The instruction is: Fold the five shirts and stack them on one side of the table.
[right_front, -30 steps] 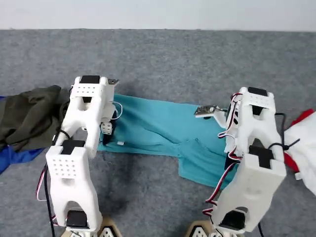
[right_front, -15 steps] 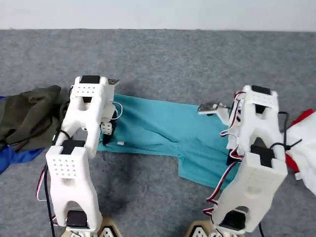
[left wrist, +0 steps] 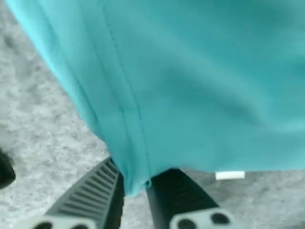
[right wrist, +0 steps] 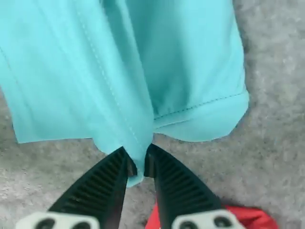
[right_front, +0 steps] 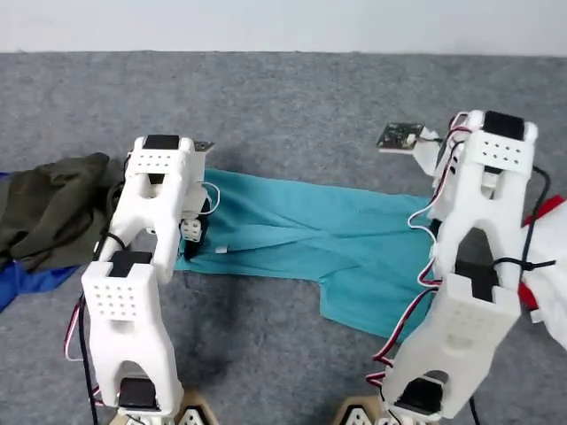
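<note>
Grey table (right_front: 292, 97) first, bare at its far side, probably kept free as folding room. Across its middle a teal shirt (right_front: 292, 235), drawn out long from one arm to the other, evidently to take out the slack and flatten it before a fold; a loose flap hanging toward the near edge by the right arm, not yet tidied. At the left edge an olive shirt (right_front: 53, 208) heaped over a blue one (right_front: 22, 283), at the right edge red and white cloth (right_front: 549, 266), all crumpled and well apart from the work, seemingly waiting their turn. Left gripper (left wrist: 137, 183) clamped on a seamed hem of the teal shirt, low against the table, likely as the anchor. Right gripper (right wrist: 138, 160) pinched tight on a bunched fold at the opposite end, lifted a little. Near the left hold, a small white tag (left wrist: 230, 175), just beside the hem
</note>
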Controlling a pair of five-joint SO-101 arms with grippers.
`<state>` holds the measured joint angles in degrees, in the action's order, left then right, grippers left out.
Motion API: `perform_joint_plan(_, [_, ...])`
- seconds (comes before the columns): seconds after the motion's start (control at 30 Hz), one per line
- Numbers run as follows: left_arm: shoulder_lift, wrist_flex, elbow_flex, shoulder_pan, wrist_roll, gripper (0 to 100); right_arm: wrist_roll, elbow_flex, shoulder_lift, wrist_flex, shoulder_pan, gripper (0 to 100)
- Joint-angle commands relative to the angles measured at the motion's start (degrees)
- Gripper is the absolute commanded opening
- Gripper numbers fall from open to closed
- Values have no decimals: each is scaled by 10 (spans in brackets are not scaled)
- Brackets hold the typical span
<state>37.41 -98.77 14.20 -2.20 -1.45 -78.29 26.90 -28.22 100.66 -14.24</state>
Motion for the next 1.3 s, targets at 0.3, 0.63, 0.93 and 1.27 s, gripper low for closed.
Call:
perform_joint_plan(0.3, [-4,-18,19,-8,-5,13,-160,-328,230,25,0,9])
perform_joint_plan(0.63, [-4,-18,19,-6,-6,13,-127,-508,382,21,37,136])
perform_joint_plan(0.93, [-4,-18,19,-7,-6,13,-74,-378,378,21,29,318])
perform_joint_plan(1.27, [-4,-18,19,-8,-4,13,91,-328,182,-218,45,318])
